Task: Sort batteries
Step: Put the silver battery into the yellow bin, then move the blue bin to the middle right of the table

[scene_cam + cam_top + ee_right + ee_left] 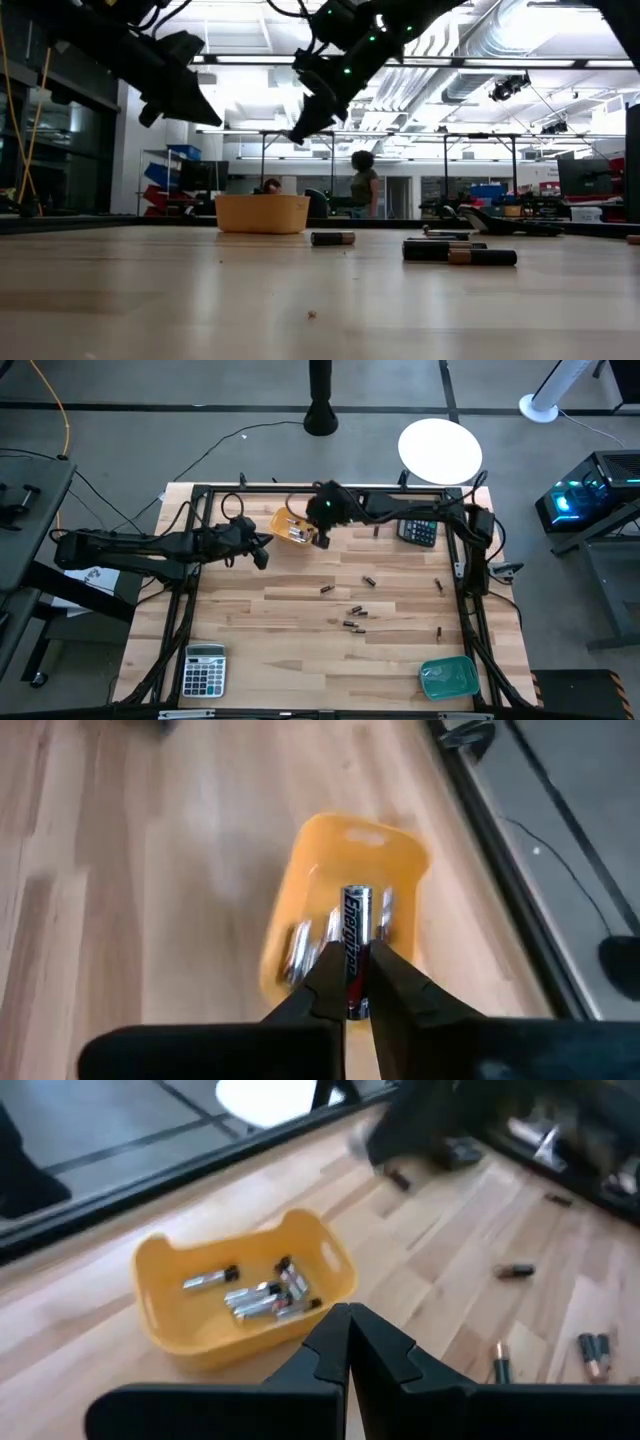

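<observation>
My right gripper (357, 990) is shut on one battery (355, 925), a silver and dark cylinder, and hangs above the yellow tray (285, 525) at the table's far left. The tray (240, 1295) holds several batteries (262, 1296) lying on its floor. More batteries (350, 612) lie loose on the wood in the table's middle and right. My left gripper (348, 1325) is shut and empty, raised off the table just to the left and near side of the yellow tray (345, 870). My right gripper pinches the battery between its two fingers at the battery's rear end (352, 982). The battery lies along the fingers and sticks out ahead of their tips. The fingers slant downward from the table's right. The battery is lifted clear, over the yellow tray.
A teal tray (448, 678) stands at the near right corner. One calculator (204, 668) lies at the near left and another (418, 532) at the far right. A dark frame (470, 575) runs along the table's edges. People show in the room beyond (362, 185).
</observation>
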Action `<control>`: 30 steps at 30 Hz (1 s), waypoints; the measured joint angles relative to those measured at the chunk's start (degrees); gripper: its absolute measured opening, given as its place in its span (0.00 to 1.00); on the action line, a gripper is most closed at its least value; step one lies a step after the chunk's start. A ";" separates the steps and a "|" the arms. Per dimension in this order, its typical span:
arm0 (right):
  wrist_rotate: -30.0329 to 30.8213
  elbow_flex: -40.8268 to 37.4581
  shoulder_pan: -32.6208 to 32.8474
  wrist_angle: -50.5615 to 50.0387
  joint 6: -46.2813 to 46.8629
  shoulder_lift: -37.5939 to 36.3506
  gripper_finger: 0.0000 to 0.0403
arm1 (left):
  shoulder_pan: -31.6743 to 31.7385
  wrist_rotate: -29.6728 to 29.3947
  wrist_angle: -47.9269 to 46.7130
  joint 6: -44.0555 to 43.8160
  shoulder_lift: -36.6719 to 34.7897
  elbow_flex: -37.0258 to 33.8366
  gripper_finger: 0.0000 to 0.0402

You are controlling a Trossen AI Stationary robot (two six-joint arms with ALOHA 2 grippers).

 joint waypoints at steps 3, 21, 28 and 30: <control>-2.01 2.14 -0.91 0.05 1.09 2.92 0.05 | 0.25 0.19 -0.67 -0.20 0.18 -0.04 0.00; -12.10 12.93 -1.98 -35.36 1.56 2.34 0.46 | 0.22 0.27 -0.72 -0.72 0.42 -0.08 0.00; -13.49 -11.88 7.85 -39.87 13.95 -17.61 0.41 | 0.31 0.04 -2.13 1.38 0.46 -0.17 0.00; -14.25 -20.57 12.65 -38.91 24.44 -25.30 0.39 | 0.59 0.08 -2.23 1.38 0.46 -0.17 0.00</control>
